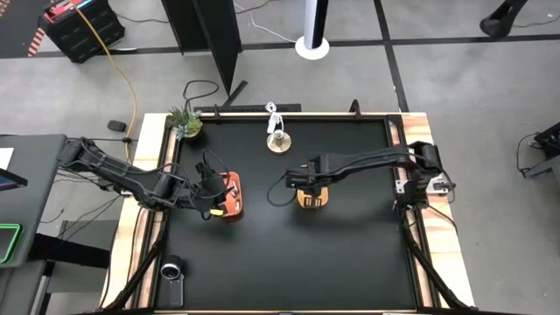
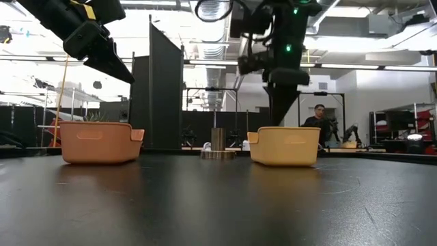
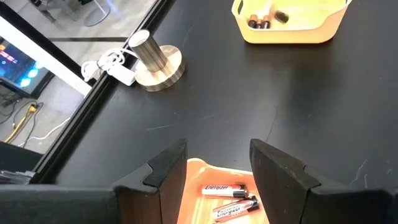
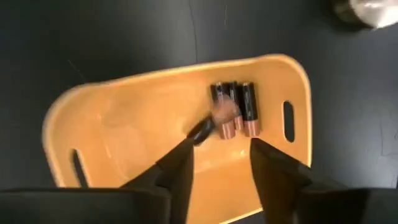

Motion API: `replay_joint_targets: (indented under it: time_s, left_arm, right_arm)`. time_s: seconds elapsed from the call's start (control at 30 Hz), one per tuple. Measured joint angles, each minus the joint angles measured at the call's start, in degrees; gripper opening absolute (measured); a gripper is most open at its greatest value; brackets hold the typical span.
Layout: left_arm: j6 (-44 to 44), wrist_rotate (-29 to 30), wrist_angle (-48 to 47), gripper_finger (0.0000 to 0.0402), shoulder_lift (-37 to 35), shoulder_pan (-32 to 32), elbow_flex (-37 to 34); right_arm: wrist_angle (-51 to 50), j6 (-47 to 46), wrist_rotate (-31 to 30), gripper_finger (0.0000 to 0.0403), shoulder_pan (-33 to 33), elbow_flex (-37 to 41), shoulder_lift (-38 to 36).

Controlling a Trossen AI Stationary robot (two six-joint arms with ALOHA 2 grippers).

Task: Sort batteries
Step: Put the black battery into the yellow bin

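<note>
The right gripper [image 4: 221,158] hangs over the yellow tray [image 4: 124,124], its fingers parted with nothing between them; a blurred battery [image 4: 217,118] looks to be dropping onto the dark copper-tipped cells [image 4: 249,109] there. To do this well, I'd lift straight up so the fingers clear the rim. The left gripper [image 3: 214,171] hovers over the orange tray [image 3: 205,168], fingers wide and empty, above two silver batteries [image 3: 230,199]. On the tabletop [image 1: 289,254]: two trays, and about three dark cells in the yellow one.
</note>
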State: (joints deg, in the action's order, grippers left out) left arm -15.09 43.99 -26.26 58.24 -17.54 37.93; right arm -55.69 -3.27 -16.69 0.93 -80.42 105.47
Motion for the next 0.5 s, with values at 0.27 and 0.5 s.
replay_joint_targets:
  time_s: [0.27,0.5]
  left_arm:
    - [0.0,0.0,-0.1,0.0169,0.0,0.0,0.0]
    - [-1.9,-0.1,-2.2,0.0169,0.0,0.0,0.0]
  right_arm:
    - [-2.3,-9.0,-3.6,0.0215,0.0,0.5,-7.2]
    - [-4.4,-30.4,-5.9,0.0205,-1.1,10.8,-19.3]
